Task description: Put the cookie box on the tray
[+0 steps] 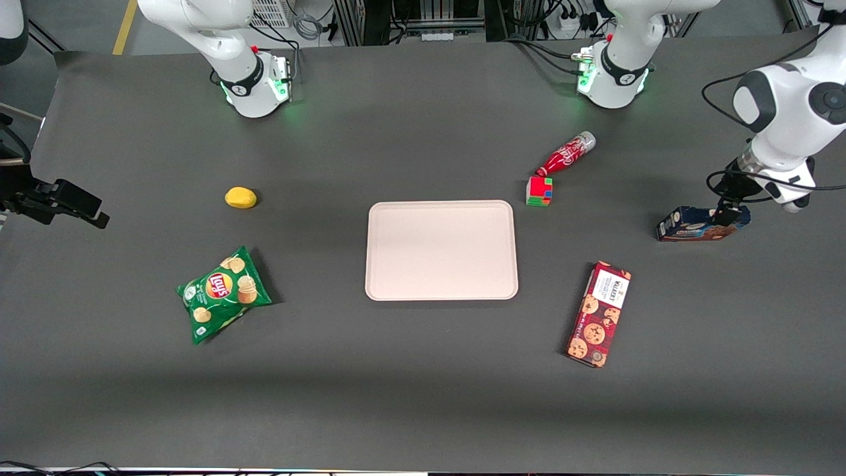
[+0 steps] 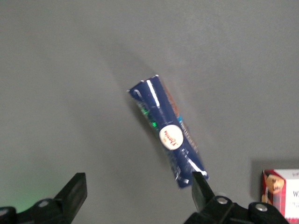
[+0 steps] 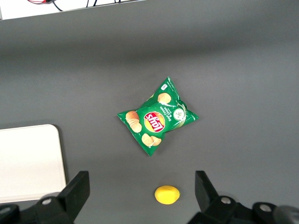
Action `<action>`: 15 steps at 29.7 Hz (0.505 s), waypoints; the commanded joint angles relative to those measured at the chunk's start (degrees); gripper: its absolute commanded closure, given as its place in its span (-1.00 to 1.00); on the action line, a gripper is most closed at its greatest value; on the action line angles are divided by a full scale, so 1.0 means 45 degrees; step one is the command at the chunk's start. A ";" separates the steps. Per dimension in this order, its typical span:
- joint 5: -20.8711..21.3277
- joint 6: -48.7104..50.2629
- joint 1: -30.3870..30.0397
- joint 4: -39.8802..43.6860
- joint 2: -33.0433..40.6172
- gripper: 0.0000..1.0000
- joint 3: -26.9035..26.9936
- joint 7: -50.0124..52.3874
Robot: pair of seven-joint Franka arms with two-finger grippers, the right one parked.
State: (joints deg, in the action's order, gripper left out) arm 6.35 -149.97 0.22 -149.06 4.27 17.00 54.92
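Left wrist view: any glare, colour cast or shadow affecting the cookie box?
Left wrist view: the cookie box is evenly lit and casts a soft shadow; a faint green glow tints the mat beside the open hand. Front view: green glow at both arm bases, and the tray looks washed out.

A dark grey matte cloth (image 1: 423, 396) covers the whole table, lit evenly from above with soft shadows. Along the table edge farthest from the front camera, black cables (image 1: 542, 49) trail over a grey floor (image 1: 79, 26) crossed by a yellow line (image 1: 124, 26).
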 commanded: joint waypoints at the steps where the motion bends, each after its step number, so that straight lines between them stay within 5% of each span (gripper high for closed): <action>1: 0.0015 -0.1183 -0.0167 0.0058 -0.0850 -1.00 -0.0047 0.0374; 10: -0.0297 -0.2258 -0.0187 0.0097 -0.1769 -0.95 -0.0066 0.0394; 15: -0.0669 -0.2181 -0.0187 0.0156 -0.1789 0.15 -0.0066 0.0413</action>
State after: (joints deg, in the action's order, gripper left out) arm 4.71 -159.45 -0.39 -148.94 -3.32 16.99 55.73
